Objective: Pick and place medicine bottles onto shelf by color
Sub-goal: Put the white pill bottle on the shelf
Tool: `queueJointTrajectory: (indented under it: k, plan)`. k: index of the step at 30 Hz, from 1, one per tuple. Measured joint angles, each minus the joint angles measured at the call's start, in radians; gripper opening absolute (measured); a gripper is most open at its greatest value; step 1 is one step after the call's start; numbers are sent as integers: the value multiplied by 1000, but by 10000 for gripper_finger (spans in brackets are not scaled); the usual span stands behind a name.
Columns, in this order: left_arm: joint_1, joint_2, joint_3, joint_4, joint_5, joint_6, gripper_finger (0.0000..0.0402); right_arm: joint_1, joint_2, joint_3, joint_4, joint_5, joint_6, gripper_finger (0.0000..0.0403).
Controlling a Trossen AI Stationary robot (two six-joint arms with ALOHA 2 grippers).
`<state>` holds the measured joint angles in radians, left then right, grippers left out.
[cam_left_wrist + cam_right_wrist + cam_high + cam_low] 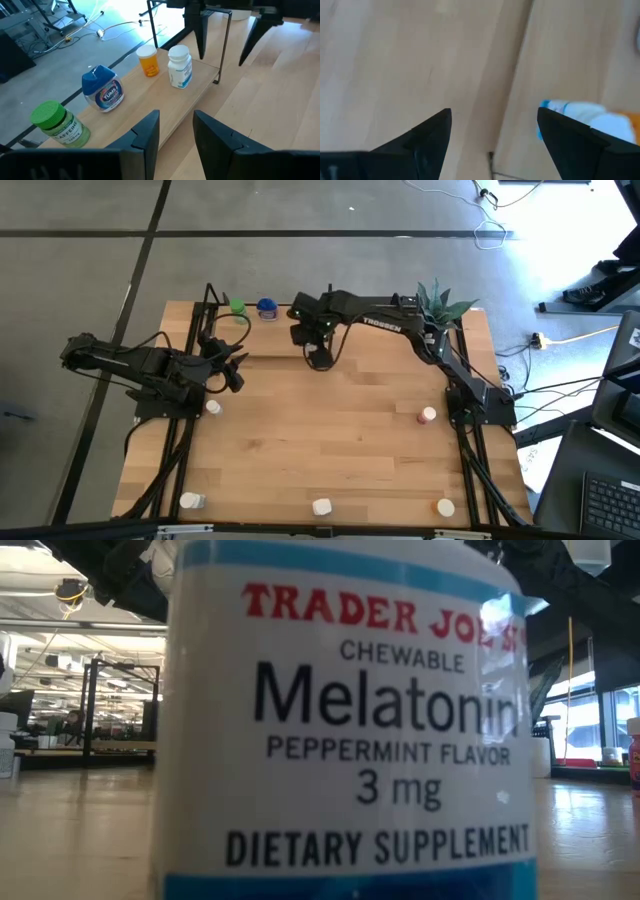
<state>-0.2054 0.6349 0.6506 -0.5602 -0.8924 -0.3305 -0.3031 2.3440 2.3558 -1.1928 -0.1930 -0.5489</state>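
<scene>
The shelf is a light-wood board along the table's far edge. In the left wrist view, a green bottle, a blue-capped bottle, an orange bottle and a white bottle stand upright on it. My right gripper hangs open just on the near side of the shelf, above the table, nothing between its fingers. Beside one of its fingers a blurred white bottle shows. My left gripper waits open at the table's left, pointing at the shelf.
Loose bottles stand on the table: a white one at the left, a pink-capped one at the right, and three along the near edge. A melatonin bottle fills the low view. A potted plant stands far right.
</scene>
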Motion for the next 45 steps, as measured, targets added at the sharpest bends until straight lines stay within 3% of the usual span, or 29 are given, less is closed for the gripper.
queueJointTrajectory:
  k: [9, 19, 28, 45]
  plan:
    - [0, 0, 0, 0, 0, 0, 112, 34, 5, -37, 115, -14, -25, 296]
    - [0, 0, 0, 0, 0, 0, 112, 19, 32, -40, 127, -10, 99, 296]
    - [0, 0, 0, 0, 0, 0, 112, 17, 45, -40, 134, 59, 110, 296]
    - [0, 0, 0, 0, 0, 0, 112, -2, 45, -40, 143, 66, 173, 296]
